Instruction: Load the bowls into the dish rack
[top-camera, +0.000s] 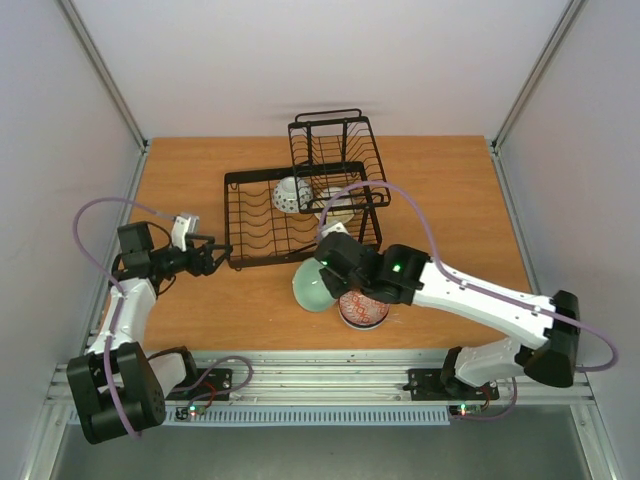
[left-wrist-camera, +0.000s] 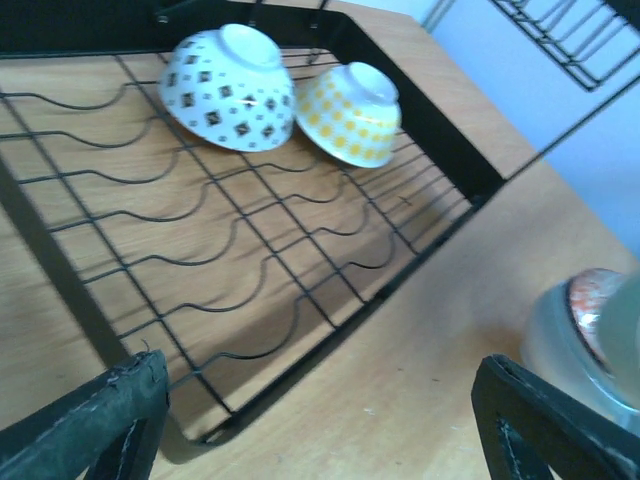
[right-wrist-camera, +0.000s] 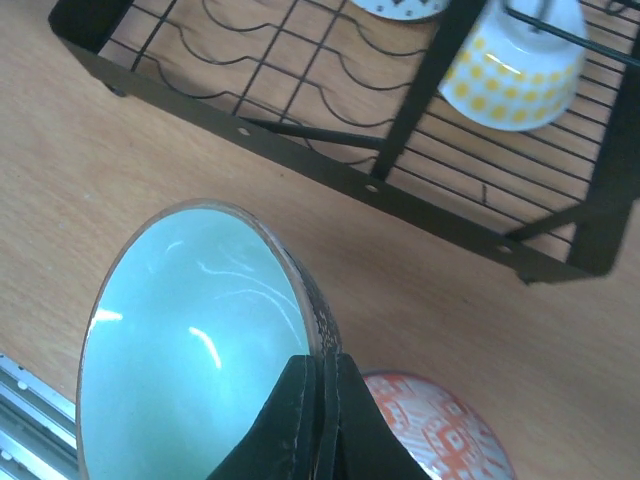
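A robotics laboratory test cell is shown. A wooden table (top-camera: 450, 200) is enclosed on three sides by plain white panels (top-camera: 300, 60), which are held in bare aluminium struts (top-camera: 105, 75). Two white-and-black robot arms, the left arm (top-camera: 128, 310) and the right arm (top-camera: 490, 300), are bolted to a slotted metal rail (top-camera: 330, 365) at the near edge, and lilac cables (top-camera: 79, 225) are looped from them. A few kitchen things are set out on the table: a black wire dish rack (top-camera: 262, 240) and small bowls (top-camera: 291, 195), a pale green bowl (top-camera: 310, 290) among them.
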